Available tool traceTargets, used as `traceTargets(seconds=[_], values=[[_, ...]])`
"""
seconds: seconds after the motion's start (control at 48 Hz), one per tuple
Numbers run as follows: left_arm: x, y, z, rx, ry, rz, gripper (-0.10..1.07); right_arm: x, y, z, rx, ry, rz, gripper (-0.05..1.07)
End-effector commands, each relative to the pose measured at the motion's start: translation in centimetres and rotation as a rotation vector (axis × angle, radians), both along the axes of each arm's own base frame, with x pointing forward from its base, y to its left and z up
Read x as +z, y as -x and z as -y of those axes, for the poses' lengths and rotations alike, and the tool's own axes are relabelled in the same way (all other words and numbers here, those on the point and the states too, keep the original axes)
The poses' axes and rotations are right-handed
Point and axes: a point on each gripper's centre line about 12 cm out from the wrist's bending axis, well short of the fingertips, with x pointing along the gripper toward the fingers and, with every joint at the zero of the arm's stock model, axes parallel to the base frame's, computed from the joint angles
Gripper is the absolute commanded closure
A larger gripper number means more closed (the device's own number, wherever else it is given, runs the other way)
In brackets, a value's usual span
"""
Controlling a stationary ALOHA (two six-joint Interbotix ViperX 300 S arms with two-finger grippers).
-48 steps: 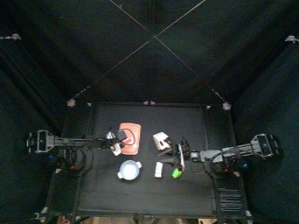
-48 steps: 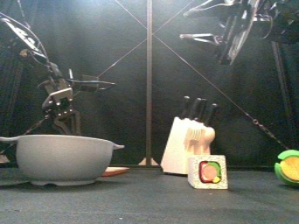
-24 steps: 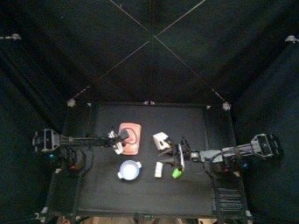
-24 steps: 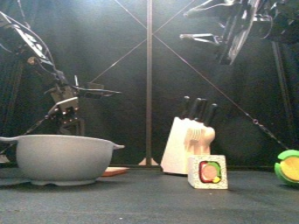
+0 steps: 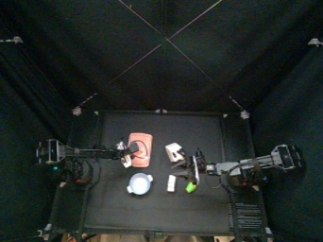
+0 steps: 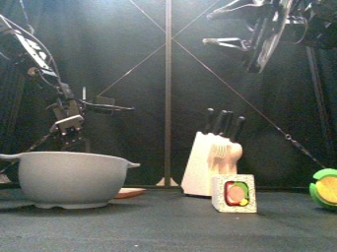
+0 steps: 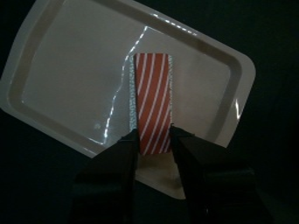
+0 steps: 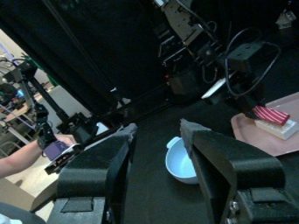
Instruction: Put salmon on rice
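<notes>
The salmon (image 7: 155, 98), an orange-red strip with white stripes, is held on the rice, over a pale tray (image 7: 70, 61). In the right wrist view the salmon (image 8: 271, 115) rests on a white block, the rice (image 8: 281, 129). My left gripper (image 7: 152, 140) holds the salmon's near end, one jaw on each side. From above, the left gripper (image 5: 127, 150) is at the tray's left edge. My right gripper (image 8: 158, 129) is open and empty. The right gripper (image 5: 190, 170) hangs right of the blue-white bowl (image 5: 140, 183).
A white knife block (image 6: 218, 157) stands behind a sushi roll piece (image 6: 235, 192). A green and yellow toy (image 6: 325, 185) sits at the front right. The bowl (image 6: 66, 177) fills the front left and hides the tray. The right gripper (image 6: 263, 39) hangs high.
In the front view my left gripper has sunk a little, its jaws still apart. The right arm and the objects have not moved.
</notes>
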Motion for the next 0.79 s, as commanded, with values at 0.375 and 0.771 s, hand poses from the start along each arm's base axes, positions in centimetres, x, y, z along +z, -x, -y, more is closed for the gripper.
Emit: traceTargets(seconds=[0.375,0.771], values=[[0.46,-0.57,-0.41,-0.009,-0.007,0.042,0.34,1.03,0.08,-0.03,0.000,-0.001,0.037,0.21],[0.24,-0.64,-0.81,-0.002,-0.004,0.051,0.33,1.03,0.08,-0.03,0.001,-0.003,0.037,0.21]])
